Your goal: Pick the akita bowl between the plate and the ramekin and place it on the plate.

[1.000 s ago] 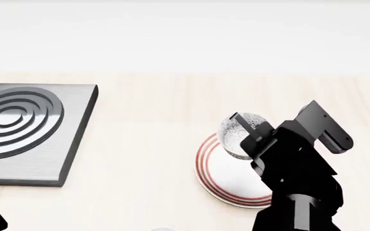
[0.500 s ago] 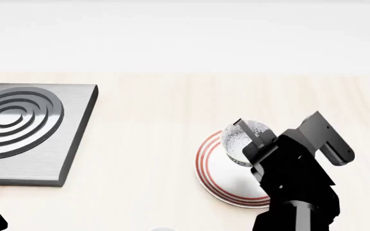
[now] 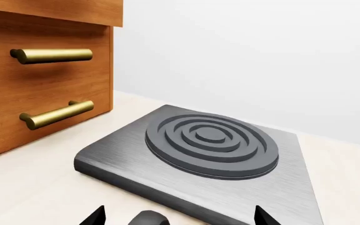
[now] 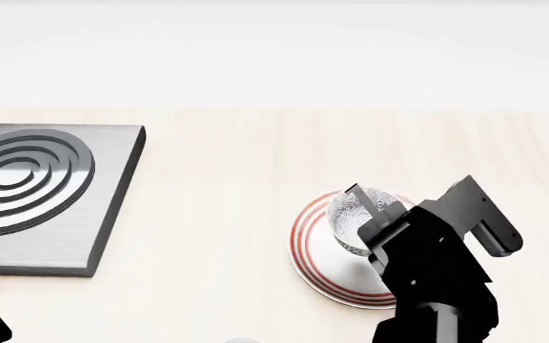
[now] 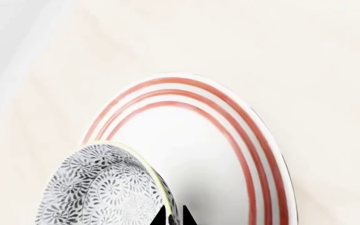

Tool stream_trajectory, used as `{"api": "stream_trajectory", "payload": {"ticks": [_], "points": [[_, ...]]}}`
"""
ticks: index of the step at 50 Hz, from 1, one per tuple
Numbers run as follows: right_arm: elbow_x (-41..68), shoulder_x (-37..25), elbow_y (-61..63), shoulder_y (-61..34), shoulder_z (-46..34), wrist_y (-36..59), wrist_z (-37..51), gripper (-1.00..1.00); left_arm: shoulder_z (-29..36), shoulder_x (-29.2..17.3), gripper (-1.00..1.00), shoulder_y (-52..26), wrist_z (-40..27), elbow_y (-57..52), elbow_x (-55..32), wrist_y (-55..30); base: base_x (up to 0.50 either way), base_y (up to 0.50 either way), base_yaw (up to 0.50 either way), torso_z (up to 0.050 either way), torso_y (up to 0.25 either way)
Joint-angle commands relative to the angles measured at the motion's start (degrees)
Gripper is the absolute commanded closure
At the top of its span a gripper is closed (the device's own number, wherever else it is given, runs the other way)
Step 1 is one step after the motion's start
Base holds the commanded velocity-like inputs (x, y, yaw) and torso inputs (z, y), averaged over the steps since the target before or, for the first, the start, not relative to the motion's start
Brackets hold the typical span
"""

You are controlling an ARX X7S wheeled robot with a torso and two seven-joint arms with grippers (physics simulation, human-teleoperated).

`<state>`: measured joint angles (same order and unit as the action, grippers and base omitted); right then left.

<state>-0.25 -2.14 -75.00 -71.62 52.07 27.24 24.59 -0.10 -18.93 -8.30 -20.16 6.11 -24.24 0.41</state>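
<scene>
The right gripper [image 4: 370,212] is clamped on the rim of the akita bowl [image 4: 356,214], a small speckled grey-and-white bowl that looks empty, holding it over the plate [image 4: 314,246], a wide white plate with red rings on the pale wooden counter [image 4: 226,186]; whether the bowl touches the plate cannot be told. The left gripper [image 3: 176,216] shows only two dark fingertips set apart, holding nothing, near a grey stove plate [image 3: 211,161] beside wooden drawers [image 3: 42,75] with brass handles.
</scene>
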Motion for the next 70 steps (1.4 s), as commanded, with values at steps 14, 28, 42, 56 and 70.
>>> {"api": "stream_trajectory", "payload": {"ticks": [14, 28, 42, 56, 70], "points": [[0.41, -0.08, 0.02, 0.65, -0.06, 0.18, 0.46, 1.00, 0.26, -0.16, -1.00, 0.02, -0.24, -0.02, -0.15, 0.14, 0.00, 0.00, 0.00, 0.001, 0.000], [0.09, -0.08, 0.02, 0.58, -1.25, -0.54, 0.02, -1.00, 0.37, -0.28, -1.00, 0.13, -0.42, -0.13, -0.21, 0.20, 0.00, 0.00, 0.00, 0.000, 0.000], [0.00, -0.74, 0.02, -0.65, -2.58, -0.41, 0.44, -1.00, 0.44, -0.30, -1.00, -0.05, -0.48, 0.50, -0.19, 0.59, 0.00, 0.00, 0.00, 0.000, 0.000], [-0.49, -1.50, 0.03, -3.20, -4.79, -0.17, 1.67, -1.00, 0.65, -0.32, -1.00, -0.23, -0.76, 0.61, -0.16, 0.52, 0.00, 0.00, 0.00, 0.000, 0.000], [-1.26, -1.81, 0.06, -6.42, -8.32, -0.35, 2.01, -1.00, 0.76, -0.42, -1.00, -0.07, -1.01, 0.37, -0.27, 0.47, 0.00, 0.00, 0.00, 0.000, 0.000]]}}
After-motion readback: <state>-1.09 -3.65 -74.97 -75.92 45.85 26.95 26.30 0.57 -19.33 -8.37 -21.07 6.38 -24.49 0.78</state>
